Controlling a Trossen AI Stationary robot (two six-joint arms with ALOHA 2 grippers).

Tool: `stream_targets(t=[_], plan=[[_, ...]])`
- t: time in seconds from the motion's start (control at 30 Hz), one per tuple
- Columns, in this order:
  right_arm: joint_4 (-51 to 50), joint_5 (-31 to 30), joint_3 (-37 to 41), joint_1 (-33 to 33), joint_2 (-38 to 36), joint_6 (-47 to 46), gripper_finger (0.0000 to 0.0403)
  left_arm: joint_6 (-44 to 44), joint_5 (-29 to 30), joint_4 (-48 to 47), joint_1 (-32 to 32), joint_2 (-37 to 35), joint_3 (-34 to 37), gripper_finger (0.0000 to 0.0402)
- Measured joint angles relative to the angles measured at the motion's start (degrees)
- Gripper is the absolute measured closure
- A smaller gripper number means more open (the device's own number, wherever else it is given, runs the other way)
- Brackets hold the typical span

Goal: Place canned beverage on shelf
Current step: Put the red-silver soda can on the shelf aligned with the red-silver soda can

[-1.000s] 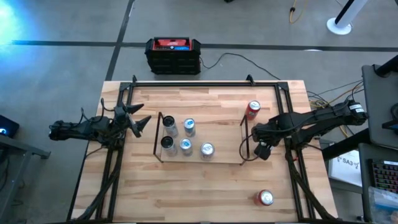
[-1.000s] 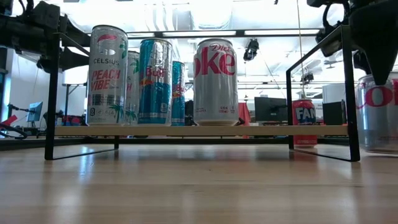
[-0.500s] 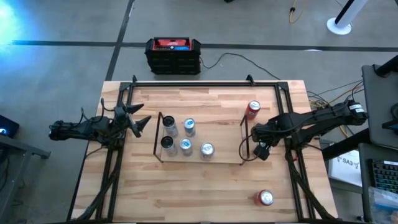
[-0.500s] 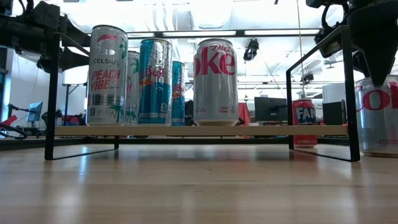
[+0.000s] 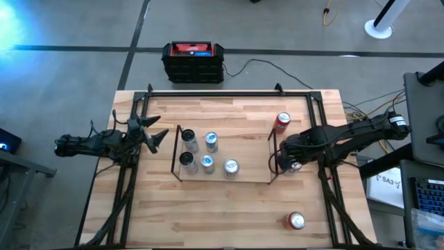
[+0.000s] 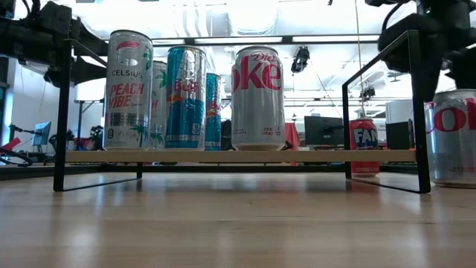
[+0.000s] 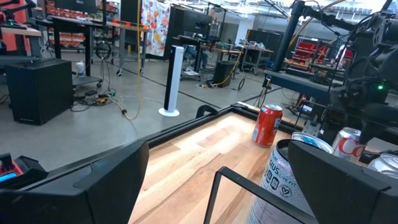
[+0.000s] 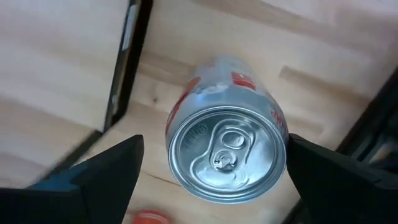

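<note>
A silver can with red lettering (image 8: 227, 149) stands upright on the table (image 5: 229, 208), just outside the right end frame (image 6: 420, 112) of the shelf (image 5: 250, 149). My right gripper (image 8: 221, 171) hovers over that can (image 5: 295, 165), pointing down and open, one finger on each side of the can's top and clear of it. Several cans (image 6: 186, 97) stand on the shelf's deck toward its left end. My left gripper (image 5: 158, 135) waits open and level at the table's left edge, pointing at the shelf.
A red can (image 5: 282, 122) stands on the table beyond the shelf's far right corner. Another can (image 5: 296, 221) stands near the front right. The right half of the shelf deck (image 6: 320, 155) is bare. A black tubular frame (image 5: 229, 94) rims the table.
My right gripper has rolled about its own pointing line above the silver can and has opened. It has stayed in the same place. The can's top, hidden under the gripper before, now shows in the high view.
</note>
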State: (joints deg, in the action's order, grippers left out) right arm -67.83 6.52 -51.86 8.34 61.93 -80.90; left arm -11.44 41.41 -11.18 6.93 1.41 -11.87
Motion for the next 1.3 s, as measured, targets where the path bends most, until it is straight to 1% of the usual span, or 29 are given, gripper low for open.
stream_targets(t=[0.17,0.27,0.6,1.0,1.3], plan=[[0.1,1.6,0.0,0.0,0.0,-12.5,0.0034,0.0,0.0,0.0,0.0,0.0,0.0,0.0033],[0.3,1.5,0.0,0.0,0.0,-17.2,0.0034,0.0,0.0,0.0,0.0,0.0,0.0,0.0033],[0.9,0.9,1.5,0.0,0.0,-22.9,0.0034,0.0,0.0,0.0,0.0,0.0,0.0,0.0033],[0.9,0.8,2.3,0.0,0.0,-24.1,0.0035,0.0,0.0,0.0,0.0,0.0,0.0,0.0033],[0.4,-0.5,3.1,0.0,0.0,-25.3,0.0035,0.0,0.0,0.0,0.0,0.0,0.0,0.0033]])
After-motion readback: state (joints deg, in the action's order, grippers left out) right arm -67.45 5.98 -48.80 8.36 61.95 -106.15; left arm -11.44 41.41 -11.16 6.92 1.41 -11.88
